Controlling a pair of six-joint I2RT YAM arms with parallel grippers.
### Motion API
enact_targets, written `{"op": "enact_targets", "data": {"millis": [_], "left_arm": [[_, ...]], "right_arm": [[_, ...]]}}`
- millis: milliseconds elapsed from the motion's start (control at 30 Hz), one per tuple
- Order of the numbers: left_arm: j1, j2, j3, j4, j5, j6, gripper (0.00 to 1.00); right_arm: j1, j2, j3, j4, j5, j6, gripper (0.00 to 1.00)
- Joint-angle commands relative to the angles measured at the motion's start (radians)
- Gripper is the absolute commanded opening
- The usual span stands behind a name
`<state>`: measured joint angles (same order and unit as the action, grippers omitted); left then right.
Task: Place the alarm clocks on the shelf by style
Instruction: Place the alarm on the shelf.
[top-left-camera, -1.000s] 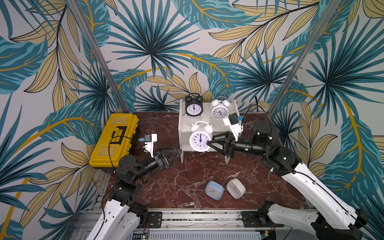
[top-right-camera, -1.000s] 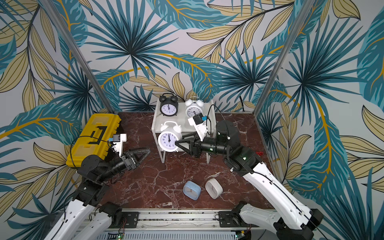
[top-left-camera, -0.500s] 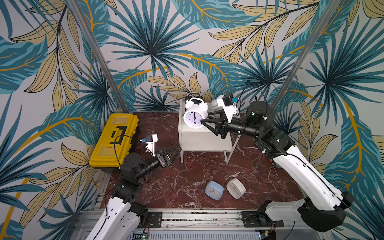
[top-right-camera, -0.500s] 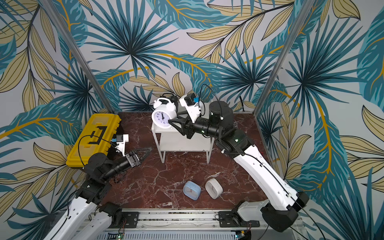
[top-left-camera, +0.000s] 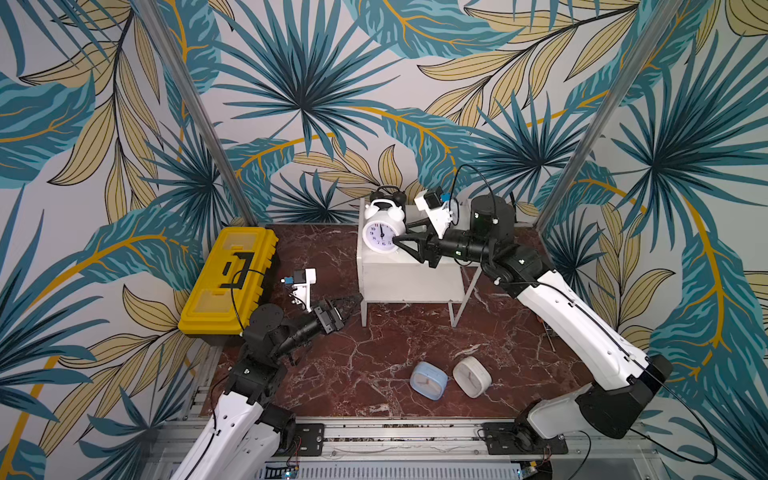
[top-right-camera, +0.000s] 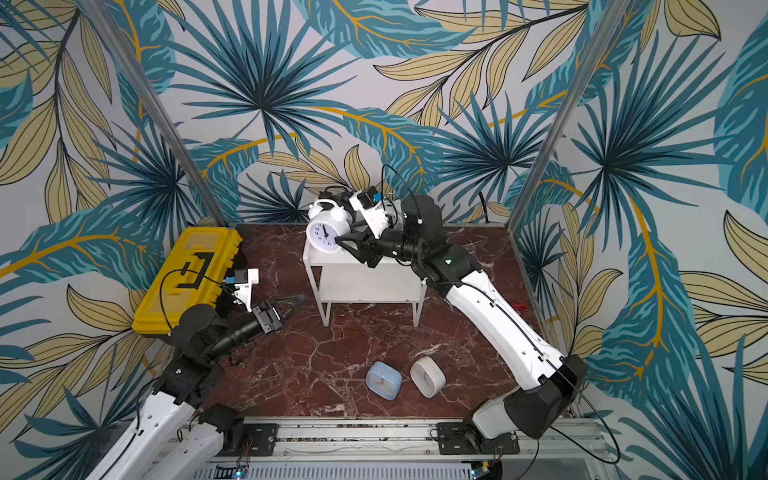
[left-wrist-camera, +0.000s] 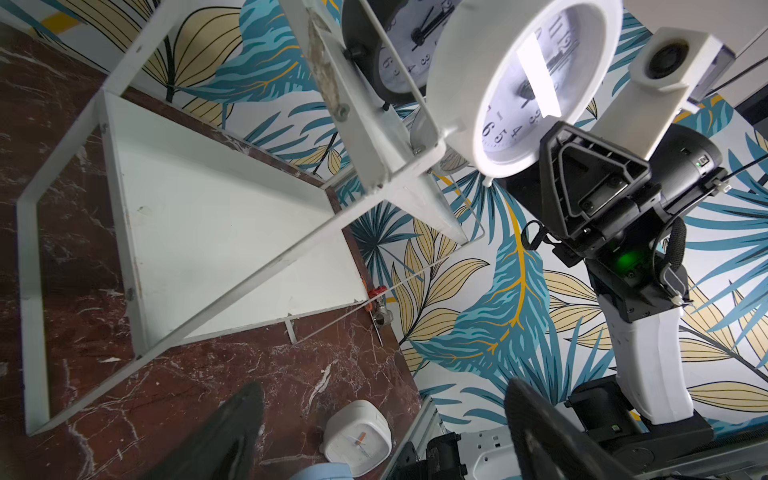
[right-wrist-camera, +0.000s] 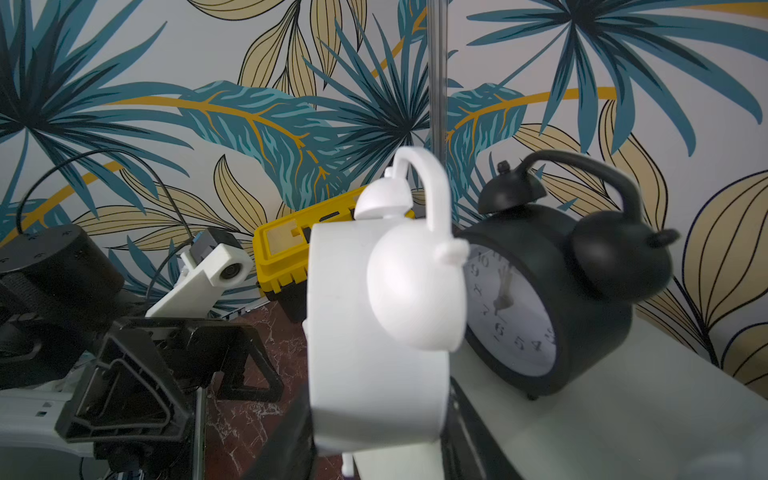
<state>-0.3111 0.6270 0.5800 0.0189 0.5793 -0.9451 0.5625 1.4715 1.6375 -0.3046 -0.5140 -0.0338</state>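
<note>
- The white twin-bell clock (top-left-camera: 380, 235) is clamped in the right gripper (top-left-camera: 401, 237) at the front corner of the shelf (top-left-camera: 409, 276), on its top board and just in front of the black clock (top-left-camera: 388, 194). Whether its feet are set down cannot be told.
- If it is released here, it may be tipped over the raised edge, since its body seems to overhang the corner.
- If it is pushed further back, the black clock may be knocked over.
- The left gripper (top-left-camera: 352, 301) is held apart and empty near a shelf leg, so the shelf could be nudged.
- The light blue clock (top-left-camera: 428, 380) and the white square clock (top-left-camera: 471, 376) are left on the table (top-left-camera: 374, 332).
</note>
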Motion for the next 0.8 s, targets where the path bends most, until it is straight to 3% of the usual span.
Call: {"op": "enact_targets", "data": {"millis": [0, 767], "left_arm": [[0.007, 0.004, -0.027, 0.038, -0.009, 0.022, 0.93], [0.008, 0.067, -0.032, 0.104, 0.014, 0.000, 0.89]], "right_arm": [[-0.028, -0.003, 0.021, 0.039, -0.087, 0.010, 0.20], [-0.036, 0.025, -0.054, 0.057, -0.080, -0.035, 0.21]]}}
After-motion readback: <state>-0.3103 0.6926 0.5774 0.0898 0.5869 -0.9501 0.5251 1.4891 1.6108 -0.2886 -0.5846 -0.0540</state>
